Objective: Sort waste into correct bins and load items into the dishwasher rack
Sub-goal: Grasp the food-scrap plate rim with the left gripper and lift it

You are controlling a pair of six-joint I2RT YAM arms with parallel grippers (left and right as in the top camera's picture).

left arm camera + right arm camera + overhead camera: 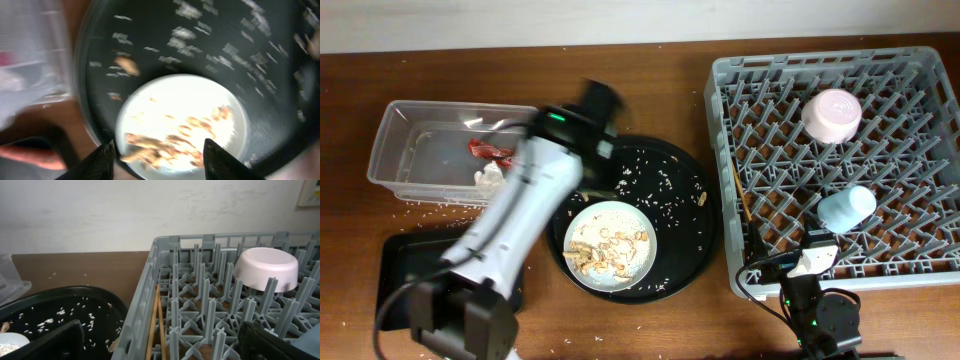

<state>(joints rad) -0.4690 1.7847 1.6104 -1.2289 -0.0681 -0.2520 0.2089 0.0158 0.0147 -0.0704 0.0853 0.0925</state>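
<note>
The round pale plate (610, 240) with beige food scraps (592, 252) sits in the large round black tray (690, 200). My left gripper (160, 167) is open and empty well above the plate's far edge; this view is blurred. In the overhead view its fingers are hidden under the arm. The clear tub (410, 150) holds the red wrapper (490, 150) and white tissue (490, 178). The grey rack (920, 130) holds the white-pink bowl (832, 113), light-blue cup (847, 208) and chopsticks (748, 215). My right gripper (165, 347) is open and empty at the rack's near left corner (145, 305).
The shallow black tray (400, 262) lies at the front left, mostly under my left arm. A blurred orange-red shape (22, 156) shows there in the left wrist view. Rice grains are scattered over the round tray and beside the tub (425, 205).
</note>
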